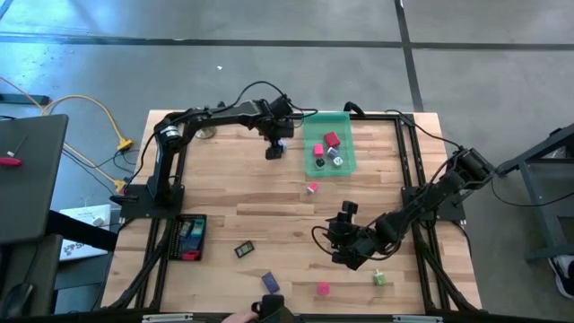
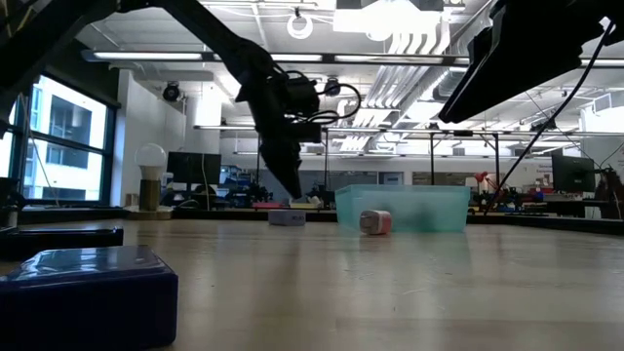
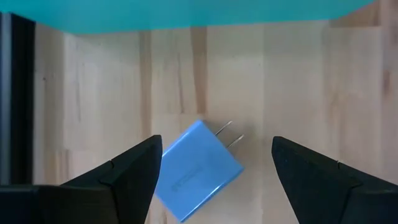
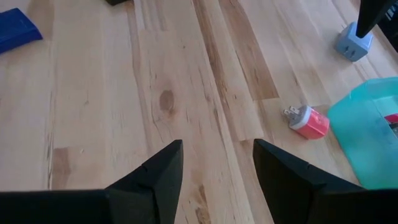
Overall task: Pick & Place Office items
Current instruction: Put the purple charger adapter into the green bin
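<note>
We saw the left pincer (image 3: pixel 211 171) spread wide over the small blue plastic plug adapter (image 3: pixel 197 169) on the wooden desk (image 1: pixel 269 202), beside the translucent green tray (image 1: pixel 328 145). We should centre it before closing. The right pincer (image 4: pixel 214 165) waited half open, empty.

In the high view a red and a pink block can be made out inside the green tray, but the contents of the black tray are too small to identify. A dark shape (image 1: pixel 269 309) is cut by the bottom edge. In the low view, a dark block (image 2: pixel 88 292) is blurred and clipped.
</note>
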Controlling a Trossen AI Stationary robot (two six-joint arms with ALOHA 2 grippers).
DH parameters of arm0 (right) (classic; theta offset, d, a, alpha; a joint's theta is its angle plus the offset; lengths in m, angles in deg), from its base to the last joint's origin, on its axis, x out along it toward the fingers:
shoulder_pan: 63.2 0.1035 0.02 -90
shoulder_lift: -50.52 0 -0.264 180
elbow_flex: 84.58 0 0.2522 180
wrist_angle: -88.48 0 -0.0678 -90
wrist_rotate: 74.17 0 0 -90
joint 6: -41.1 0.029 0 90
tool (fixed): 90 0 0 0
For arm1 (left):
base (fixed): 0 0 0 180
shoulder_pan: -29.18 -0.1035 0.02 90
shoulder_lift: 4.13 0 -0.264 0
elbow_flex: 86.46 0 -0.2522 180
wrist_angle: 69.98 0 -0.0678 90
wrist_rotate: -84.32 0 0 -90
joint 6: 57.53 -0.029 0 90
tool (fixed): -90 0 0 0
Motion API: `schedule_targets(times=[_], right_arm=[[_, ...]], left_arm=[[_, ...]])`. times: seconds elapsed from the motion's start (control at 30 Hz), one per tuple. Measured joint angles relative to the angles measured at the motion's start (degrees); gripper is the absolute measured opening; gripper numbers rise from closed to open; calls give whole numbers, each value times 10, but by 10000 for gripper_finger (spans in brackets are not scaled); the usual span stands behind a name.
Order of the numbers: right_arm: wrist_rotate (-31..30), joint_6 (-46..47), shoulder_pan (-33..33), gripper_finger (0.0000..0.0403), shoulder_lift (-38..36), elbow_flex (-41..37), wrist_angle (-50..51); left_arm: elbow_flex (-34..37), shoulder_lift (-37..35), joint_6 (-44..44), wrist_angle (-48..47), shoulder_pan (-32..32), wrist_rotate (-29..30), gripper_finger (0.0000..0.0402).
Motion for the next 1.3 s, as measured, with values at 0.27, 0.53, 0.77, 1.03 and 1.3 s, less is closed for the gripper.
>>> schedule_targets(times=[0.27, 0.53, 0.77, 1.03, 1.3], right_arm=[[0, 0, -11, 183, 0, 0, -2], [2, 0, -19, 183, 0, 0, -2], [2, 0, -19, 183, 0, 0, -2], [2, 0, -18, 183, 0, 0, -1], [2, 0, -18, 183, 0, 0, 0]], left_arm=[[0, 0, 4, 1, 0, -5, 335], [0, -1, 57, 6, 0, 10, 379], [0, -1, -40, 27, 0, 21, 380], [0, -1, -105, 31, 0, 148, 380], [0, -1, 32, 80, -7, 177, 380]])
